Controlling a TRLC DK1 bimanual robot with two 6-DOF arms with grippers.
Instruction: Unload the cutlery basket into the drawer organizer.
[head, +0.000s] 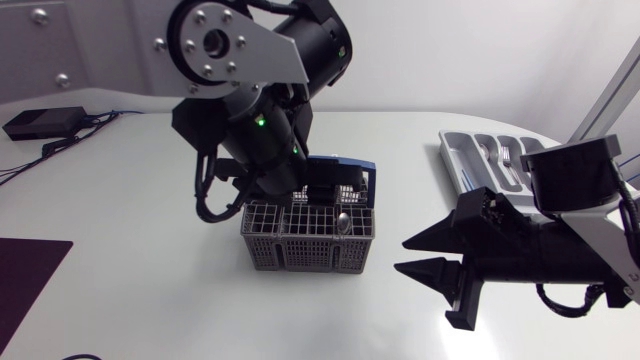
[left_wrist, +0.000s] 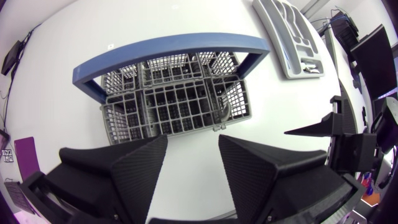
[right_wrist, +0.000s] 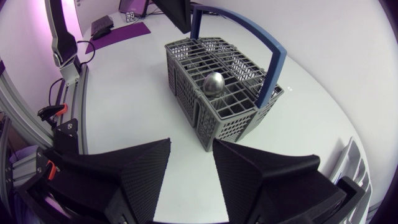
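From above, the basket (head: 300, 250) stands on the surface (head: 130, 280), and the left arm is bent steeply over its rear side. It is the nearer arm. One spoon (head: 343, 222) is in the basket, at the side which faces the right claw (head: 402, 256). The right claw is held aslant above the surface, with its tips turned toward the basket and some free surface between them. Its fingers are spread and hold nothing. The organizer (head: 465, 160) is behind the right arm.

In the left wrist view, the left claw (left_wrist: 193, 146) looks steeply down. Its fingers are spread and empty. The basket is ahead of it and below, and the blue handle (left_wrist: 168, 46) crosses the far side. The spoon's round end (left_wrist: 222, 115) stands just ahead of one finger.

In the right wrist view, the basket is ahead of the right claw (right_wrist: 191, 146), apart from it. The spoon stands upright with its round end up, so its long axis is vertical. I think that a pull straight upward by the left claw fits best.
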